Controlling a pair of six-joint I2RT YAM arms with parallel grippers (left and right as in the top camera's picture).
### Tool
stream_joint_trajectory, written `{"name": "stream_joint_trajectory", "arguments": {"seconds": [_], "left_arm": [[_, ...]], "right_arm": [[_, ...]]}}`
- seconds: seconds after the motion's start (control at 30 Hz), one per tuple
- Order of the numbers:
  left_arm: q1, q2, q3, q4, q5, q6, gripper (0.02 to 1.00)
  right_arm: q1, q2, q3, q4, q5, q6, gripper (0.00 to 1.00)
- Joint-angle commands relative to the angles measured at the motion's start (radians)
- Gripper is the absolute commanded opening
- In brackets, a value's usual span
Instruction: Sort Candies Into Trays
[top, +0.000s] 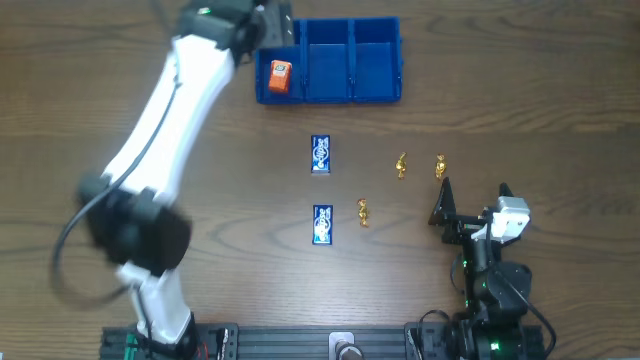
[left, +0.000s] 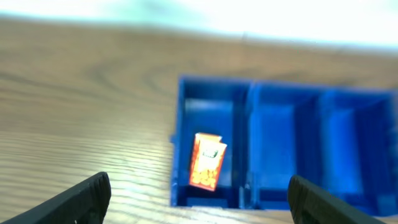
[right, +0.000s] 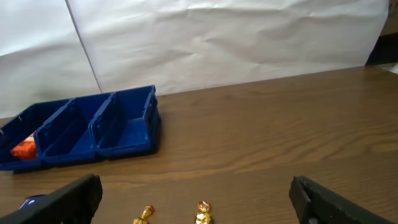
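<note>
Orange candy (top: 279, 77) lies in the left compartment of the blue tray (top: 330, 98); we hold our left gripper (left: 199, 179) wide open and empty above it, our right gripper (right: 194, 182) open, empty, near gold candies (top: 401, 165)

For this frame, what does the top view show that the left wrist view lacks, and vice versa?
Top view adds: two blue-wrapped candies, three gold candies and the right gripper, open, near them. Left wrist view adds: the left gripper close up, wide open. Shared: the blue tray with one orange candy in an end compartment.
</note>
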Motion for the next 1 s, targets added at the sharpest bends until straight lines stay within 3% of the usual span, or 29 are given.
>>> {"name": "stream_joint_trajectory", "arguments": {"seconds": [0.03,0.2,0.5,0.8,1.0], "left_arm": [[0.010,-0.508,-0.278,0.190,-0.083,0.032,0.989],[0.091,-0.993,-0.721,0.409,0.026,0.163,1.000],[0.217,-1.680,-1.408,0.468,0.113,0.341,0.996],[0.255,-1.954,-1.937,0.756,0.234,0.327,0.998],[0.257,-1.994,-2.031,0.722,0.239,0.299,0.998]], "right_arm": [[-0.007,-0.005,-0.002,-0.003,-0.002,-0.004,0.998],[-0.007,-0.005,-0.002,-0.003,-0.002,-0.004,0.998],[-0.007,-0.005,-0.002,-0.003,-0.002,-0.004,0.998],[-0.007,-0.005,-0.002,-0.003,-0.002,-0.004,0.998],[-0.007,-0.005,-0.002,-0.003,-0.002,-0.004,0.996]]}}
